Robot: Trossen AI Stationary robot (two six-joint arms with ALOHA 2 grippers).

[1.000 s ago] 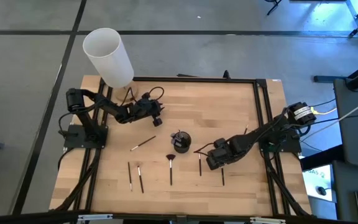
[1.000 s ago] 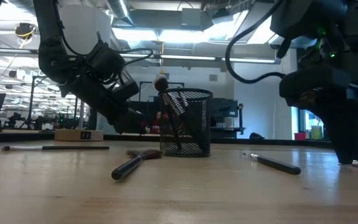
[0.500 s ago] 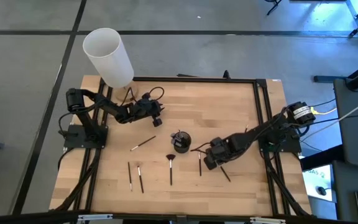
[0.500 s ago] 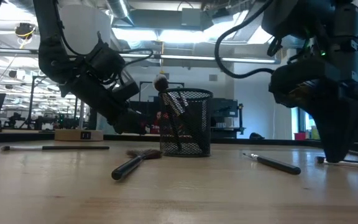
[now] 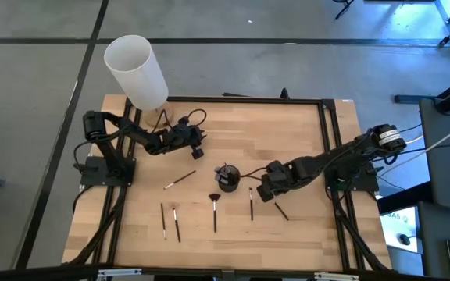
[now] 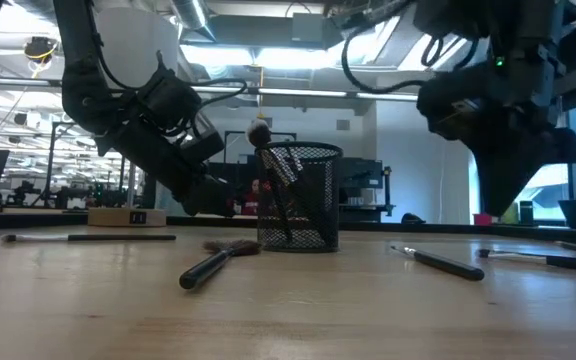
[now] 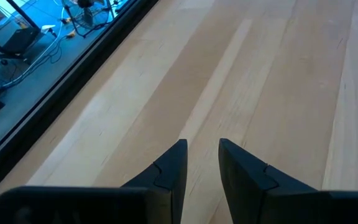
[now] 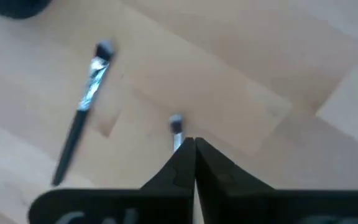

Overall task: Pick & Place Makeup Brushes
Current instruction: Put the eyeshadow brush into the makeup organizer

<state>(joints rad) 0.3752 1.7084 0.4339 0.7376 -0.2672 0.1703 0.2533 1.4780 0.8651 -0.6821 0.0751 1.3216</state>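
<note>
My right gripper (image 5: 267,195) (image 6: 508,212) hangs shut just right of the black mesh cup (image 5: 226,178), raised off the table. A thin dark makeup brush (image 5: 281,211) lies on the table below its fingers, slanting toward the near right. Several other makeup brushes lie flat on the wood: one near my right gripper (image 5: 251,203), a fan-tipped one (image 5: 214,209), two at the near left (image 5: 163,220) (image 5: 176,225) and a pale one (image 5: 180,180). The cup (image 6: 300,197) holds a few brushes upright. My left gripper (image 5: 199,148) (image 7: 202,155) is open over bare wood at the far left. My right gripper holds nothing: the thin brush lies below the shut fingertips (image 8: 166,171). The fingers point down from above. The brush's handle (image 6: 548,260) points toward the table's near right, flat on the wood.
A tall white cylinder (image 5: 136,70) stands at the table's far left corner. Black frame rails (image 5: 330,148) run along the table's edges. Bare wood lies between the cup and the far edge.
My right gripper has risen off the table and gone toward the cup. The thin brush under it has turned from lying straight toward the near edge to slanting, and its tufted end has shifted toward the cup.
</note>
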